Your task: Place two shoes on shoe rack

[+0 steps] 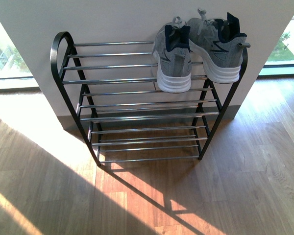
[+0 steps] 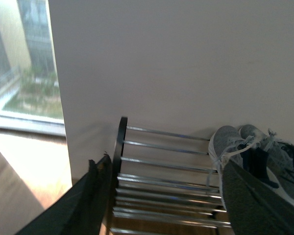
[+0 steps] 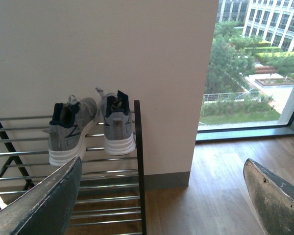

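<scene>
Wood floor, white wall. Sneakers side by side on rack top tier, at its right end, heels out: ahead of right gripper, ahead-right of left gripper. Both spread wide, touching nothing.

One sneaker cut by picture edge, rack partly cropped
</scene>
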`<state>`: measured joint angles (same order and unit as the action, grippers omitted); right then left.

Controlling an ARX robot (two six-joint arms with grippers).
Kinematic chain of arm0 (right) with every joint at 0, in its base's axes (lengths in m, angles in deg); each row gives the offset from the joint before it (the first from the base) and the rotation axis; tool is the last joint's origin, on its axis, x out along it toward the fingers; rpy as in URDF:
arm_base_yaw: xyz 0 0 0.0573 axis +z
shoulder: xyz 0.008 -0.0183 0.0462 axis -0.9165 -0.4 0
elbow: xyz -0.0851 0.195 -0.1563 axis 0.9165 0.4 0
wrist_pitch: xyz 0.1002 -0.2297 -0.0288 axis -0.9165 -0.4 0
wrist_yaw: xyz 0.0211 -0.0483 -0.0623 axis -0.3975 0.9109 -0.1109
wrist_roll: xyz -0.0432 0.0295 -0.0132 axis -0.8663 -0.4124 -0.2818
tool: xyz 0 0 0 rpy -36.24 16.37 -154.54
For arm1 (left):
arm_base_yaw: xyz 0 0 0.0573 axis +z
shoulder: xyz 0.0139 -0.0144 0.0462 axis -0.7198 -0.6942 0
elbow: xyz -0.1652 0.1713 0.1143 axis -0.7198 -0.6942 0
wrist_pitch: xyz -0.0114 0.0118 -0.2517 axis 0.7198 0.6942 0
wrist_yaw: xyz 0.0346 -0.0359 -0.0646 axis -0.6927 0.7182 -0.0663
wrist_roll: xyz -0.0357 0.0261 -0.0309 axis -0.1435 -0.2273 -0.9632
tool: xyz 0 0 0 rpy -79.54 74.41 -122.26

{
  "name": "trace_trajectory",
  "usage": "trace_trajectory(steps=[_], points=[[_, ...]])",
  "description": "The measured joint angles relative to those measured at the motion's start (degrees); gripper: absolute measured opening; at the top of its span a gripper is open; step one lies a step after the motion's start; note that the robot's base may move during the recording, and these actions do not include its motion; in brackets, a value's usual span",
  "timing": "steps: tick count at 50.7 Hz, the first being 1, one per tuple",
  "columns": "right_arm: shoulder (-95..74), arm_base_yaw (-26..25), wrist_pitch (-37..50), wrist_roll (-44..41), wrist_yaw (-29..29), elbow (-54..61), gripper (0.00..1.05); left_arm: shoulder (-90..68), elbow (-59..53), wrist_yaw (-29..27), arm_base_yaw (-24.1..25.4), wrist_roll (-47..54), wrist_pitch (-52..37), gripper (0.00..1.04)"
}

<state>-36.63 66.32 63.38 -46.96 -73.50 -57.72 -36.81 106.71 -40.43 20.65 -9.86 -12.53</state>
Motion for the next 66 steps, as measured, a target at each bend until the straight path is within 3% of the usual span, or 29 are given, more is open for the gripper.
trace_trajectory(steps=[7, 17, 43, 46, 50, 66], points=[[0.00, 0.00, 0.00, -0.02, -0.02, 0.00, 0.96, 6.88, -7.17, 5.51, 5.18, 9.70, -4.04, 0.39], [0.00, 0.00, 0.00, 0.00, -0.02, 0.00, 0.96, 14.86, -14.14, 11.89, 11.28, 12.37, -2.71, 0.01], [0.00, 0.00, 0.00, -0.02, -0.02, 0.00, 0.96, 29.42, -21.00, 19.37, 19.19, 13.03, 4.92, 0.01], [0.00, 0.00, 0.00, -0.02, -0.02, 0.00, 0.96, 31.82, -21.62, 24.61, 23.12, 13.09, 6.80, 0.01], [0.00, 0.00, 0.00, 0.00, 0.00, 0.00, 0.96, 33.79, -22.10, 24.70, 24.90, 13.07, 8.20, 0.01], [0.00, 0.00, -0.02, 0.00, -0.02, 0.00, 0.96, 42.25, -24.06, 25.27, 25.14, 13.11, 13.51, 0.01]])
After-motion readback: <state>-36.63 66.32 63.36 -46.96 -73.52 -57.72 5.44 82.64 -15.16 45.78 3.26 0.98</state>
